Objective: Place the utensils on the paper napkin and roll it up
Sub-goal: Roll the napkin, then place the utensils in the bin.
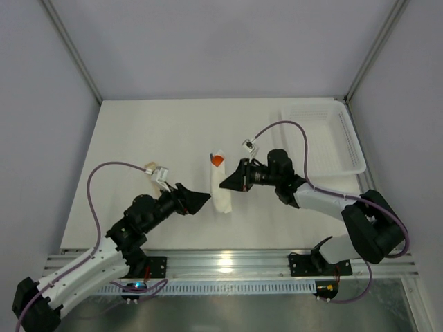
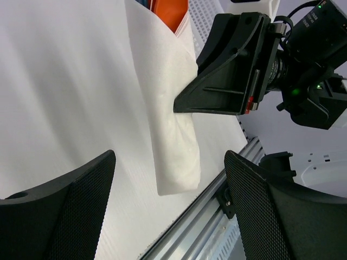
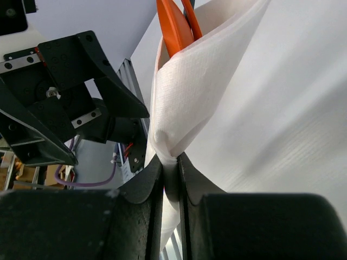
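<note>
My right pincer point(image 3: 171, 162) is clamped on the paper napkin point(image 1: 223, 200). In the right wrist view the two jaws stand nearly together at the bottom centre, with a fold of the white sheet pinched between them. The napkin is rolled into a narrow bundle that is held up above the middle of the table point(image 1: 138, 138). In the top view it runs from just above centre down toward the lower edge.

An orange utensil point(image 1: 218, 160) pokes out of the bundle's upper end (in the right wrist view it shows at the top centre, wrapped by the paper). I cannot tell whether a second utensil sits inside the roll.

My left pincer point(image 1: 204, 200) has its jaws wide apart and holds nothing. In the top view it points at the bundle from the left, just beside its lower part. In the left wrist view my two mesh-faced fingers point(image 2: 81, 206) fill the bottom corners. The lower end of the roll lies between and beyond them, touched by neither.

The white mesh basket point(image 1: 360, 162) sits in the upper right of the top view, well apart from the napkin.
</note>
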Tool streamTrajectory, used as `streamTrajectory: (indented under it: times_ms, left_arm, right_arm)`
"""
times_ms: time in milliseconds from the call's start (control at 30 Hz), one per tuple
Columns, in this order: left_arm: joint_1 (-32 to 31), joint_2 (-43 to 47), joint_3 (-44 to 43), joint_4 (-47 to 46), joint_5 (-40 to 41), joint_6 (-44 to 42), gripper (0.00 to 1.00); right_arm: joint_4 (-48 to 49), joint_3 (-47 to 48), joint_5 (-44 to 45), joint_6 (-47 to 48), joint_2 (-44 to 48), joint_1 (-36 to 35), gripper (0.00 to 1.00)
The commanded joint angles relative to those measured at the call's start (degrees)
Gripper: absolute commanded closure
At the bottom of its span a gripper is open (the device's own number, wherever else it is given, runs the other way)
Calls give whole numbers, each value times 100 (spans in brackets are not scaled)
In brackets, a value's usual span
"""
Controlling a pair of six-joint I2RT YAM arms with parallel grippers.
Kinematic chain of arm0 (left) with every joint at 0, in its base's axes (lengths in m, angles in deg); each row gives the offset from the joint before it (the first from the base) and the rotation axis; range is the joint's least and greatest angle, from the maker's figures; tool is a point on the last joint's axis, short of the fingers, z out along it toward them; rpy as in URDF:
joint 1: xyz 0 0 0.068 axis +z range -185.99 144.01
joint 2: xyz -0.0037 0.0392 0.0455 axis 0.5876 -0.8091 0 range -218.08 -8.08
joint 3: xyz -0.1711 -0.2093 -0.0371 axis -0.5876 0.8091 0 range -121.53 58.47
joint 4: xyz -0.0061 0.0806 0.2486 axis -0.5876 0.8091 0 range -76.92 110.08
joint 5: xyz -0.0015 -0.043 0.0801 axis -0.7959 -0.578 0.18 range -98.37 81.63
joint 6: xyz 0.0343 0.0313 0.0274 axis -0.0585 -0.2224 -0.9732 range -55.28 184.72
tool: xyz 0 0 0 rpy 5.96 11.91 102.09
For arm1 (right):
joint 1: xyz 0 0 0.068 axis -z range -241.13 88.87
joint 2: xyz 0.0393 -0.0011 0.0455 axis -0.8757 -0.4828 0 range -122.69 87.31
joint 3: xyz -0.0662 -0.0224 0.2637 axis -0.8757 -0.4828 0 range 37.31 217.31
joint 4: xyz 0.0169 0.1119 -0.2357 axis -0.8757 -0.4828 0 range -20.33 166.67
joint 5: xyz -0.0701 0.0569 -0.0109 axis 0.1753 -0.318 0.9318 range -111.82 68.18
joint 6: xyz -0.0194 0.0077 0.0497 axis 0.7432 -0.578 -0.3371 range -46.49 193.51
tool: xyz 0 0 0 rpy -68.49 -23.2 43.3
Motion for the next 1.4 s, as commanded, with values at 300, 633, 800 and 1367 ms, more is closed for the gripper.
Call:
streamTrajectory:
  times_ms: [300,633,800,1367]
  left_arm:
    - [-20,693,50,1050,463,-74,19]
    - [-20,1018,6,1567,612,154,21]
    - [-20,1342,-12,2016,727,181,21]
    - [-20,2240,-460,3476,710,-180,23]
  right_arm:
    - [-1501,1069,464,1101,209,400,96]
    - [-3522,2528,1668,1944,-142,1206,97]
    - [-4339,3913,1379,2480,-783,2033,96]
    - [-8507,8374,2821,4344,-2963,3986,97]
